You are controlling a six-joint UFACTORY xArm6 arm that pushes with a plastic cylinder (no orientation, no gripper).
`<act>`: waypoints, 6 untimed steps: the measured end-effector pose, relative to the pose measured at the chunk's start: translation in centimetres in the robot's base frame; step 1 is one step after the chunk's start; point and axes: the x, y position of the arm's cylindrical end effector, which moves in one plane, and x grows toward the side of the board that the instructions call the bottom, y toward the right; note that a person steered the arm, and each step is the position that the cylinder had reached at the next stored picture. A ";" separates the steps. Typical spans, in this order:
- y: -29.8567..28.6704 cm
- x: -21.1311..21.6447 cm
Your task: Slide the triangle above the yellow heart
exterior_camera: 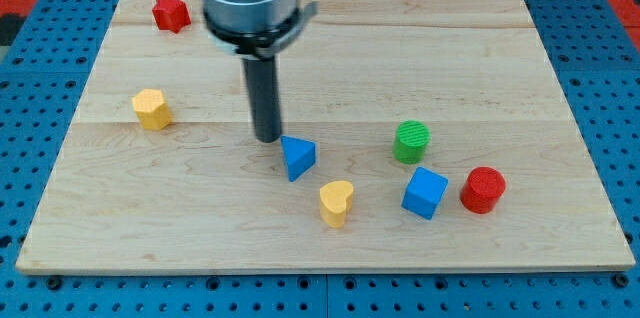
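Triangle [298,156], blue, sits mid-counter [330,58], up-left of the yellow heart [336,202], near but apart. My tip [267,138] is just at its upper-left corner, maybe touching. End effector is a bare rod, no jaws to open or close. Block looks light, rigid, smooth plastic; should slide easily but may spin if I push off-centre. I'd press a flat face.

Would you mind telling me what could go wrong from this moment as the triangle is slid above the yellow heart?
1. My tip sits at the blue triangle's upper-left corner, so an off-centre push may spin the triangle or let it slip aside.
2. The yellow heart lies close below-right of the triangle; pushing that way could knock the heart away.
3. An overshoot rightward might bump the green cylinder.
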 end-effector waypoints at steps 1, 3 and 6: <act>1.0 2.3; 7.8 2.6; 7.5 11.5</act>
